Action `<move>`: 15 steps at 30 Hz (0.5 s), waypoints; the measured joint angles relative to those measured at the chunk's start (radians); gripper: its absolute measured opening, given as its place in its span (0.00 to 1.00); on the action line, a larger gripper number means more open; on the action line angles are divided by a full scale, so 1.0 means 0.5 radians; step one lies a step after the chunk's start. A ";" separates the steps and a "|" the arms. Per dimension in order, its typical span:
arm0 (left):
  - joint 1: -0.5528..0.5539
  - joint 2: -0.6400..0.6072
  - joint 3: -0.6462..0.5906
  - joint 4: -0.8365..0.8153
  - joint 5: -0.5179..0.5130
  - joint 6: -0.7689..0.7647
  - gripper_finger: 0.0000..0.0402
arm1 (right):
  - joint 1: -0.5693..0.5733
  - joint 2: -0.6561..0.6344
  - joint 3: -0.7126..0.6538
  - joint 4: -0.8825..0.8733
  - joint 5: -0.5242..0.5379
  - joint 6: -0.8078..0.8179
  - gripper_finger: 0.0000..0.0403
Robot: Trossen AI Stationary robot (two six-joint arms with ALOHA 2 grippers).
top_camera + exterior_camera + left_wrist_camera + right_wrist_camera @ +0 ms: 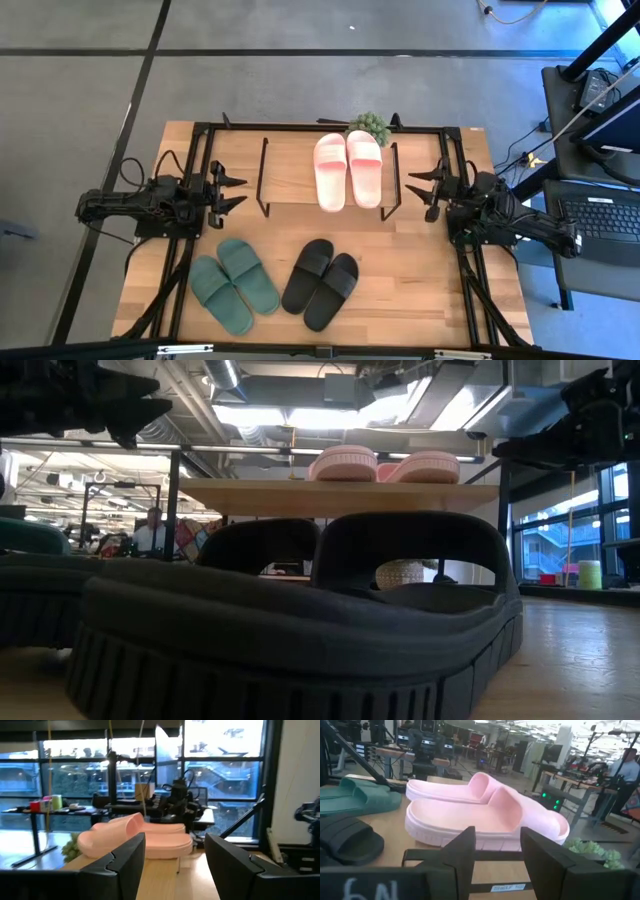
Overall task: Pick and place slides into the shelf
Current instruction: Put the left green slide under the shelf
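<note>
The pale pink slides lie side by side, soles down, on the right end of the shelf's wooden top board. The dark green slides and the black slides lie soles down on the table, nearer the front edge. My left gripper hangs open at the shelf's left end, pointing level toward it, with nothing between its fingers. My right gripper hangs open at the shelf's right end, facing the pink slides, with an empty gap.
A small green plant stands on the table's far side behind the shelf. A black frame runs around the table. In the low view a black slide fills the foreground, with the shelf board behind it.
</note>
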 joint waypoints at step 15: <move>-0.004 0.068 0.140 -0.097 0.244 0.224 0.49 | 0.000 0.000 0.000 -0.057 -0.002 0.169 0.39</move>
